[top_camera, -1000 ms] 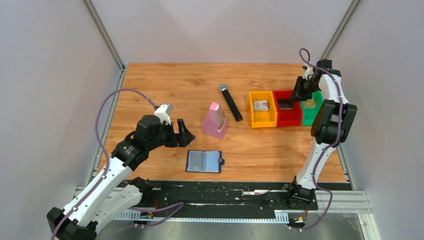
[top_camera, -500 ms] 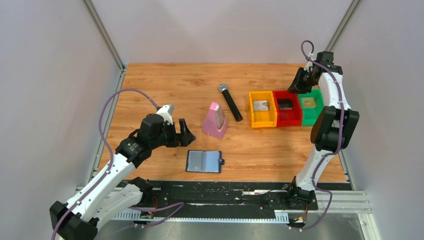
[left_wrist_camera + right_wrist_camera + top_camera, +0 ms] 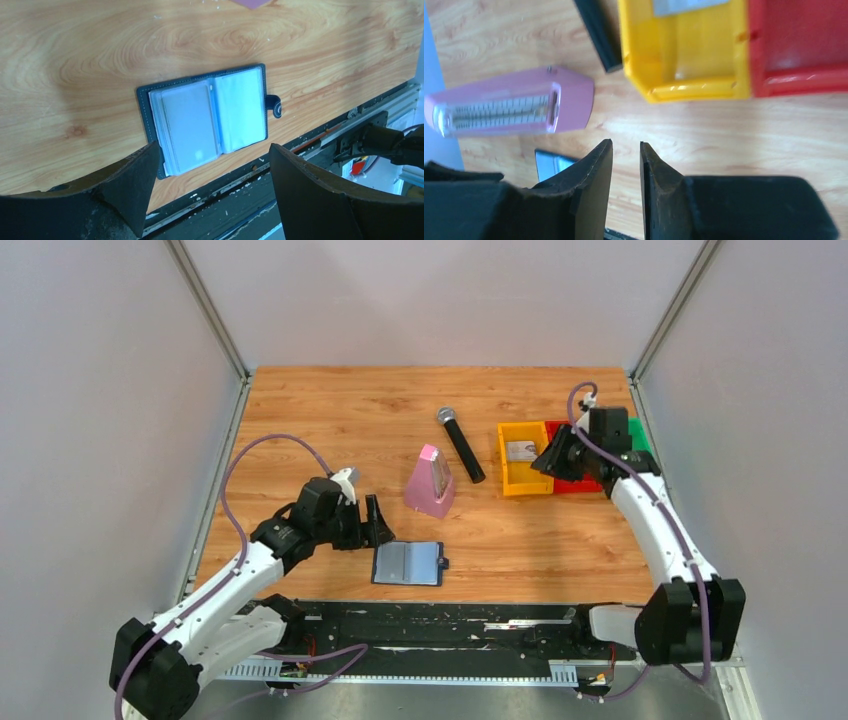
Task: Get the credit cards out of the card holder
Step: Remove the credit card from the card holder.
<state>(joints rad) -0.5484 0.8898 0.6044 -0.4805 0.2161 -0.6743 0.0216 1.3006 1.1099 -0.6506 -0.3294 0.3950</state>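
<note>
The navy card holder [image 3: 408, 563] lies open near the table's front edge, its pale blue-grey sleeves facing up and its snap tab to the right. In the left wrist view the card holder [image 3: 240, 110] shows no card in its left sleeve. My left gripper [image 3: 375, 525] is open and empty just left of the holder, its gripper [image 3: 214, 147] framing the holder's near edge. My right gripper [image 3: 548, 462] hovers by the bins; its gripper [image 3: 625, 145] has a narrow gap and holds nothing. A grey card [image 3: 521, 450] lies in the yellow bin [image 3: 508, 480].
A pink metronome [image 3: 431, 482] and a black microphone [image 3: 461, 445] stand behind the holder. The red bin [image 3: 580, 483] sits beside the yellow one, partly hidden by my right arm. The black rail [image 3: 450, 618] runs along the front edge.
My right arm has swung up and left from above the bins at the far right to the yellow and red bins. My left gripper has moved closer to the holder.
</note>
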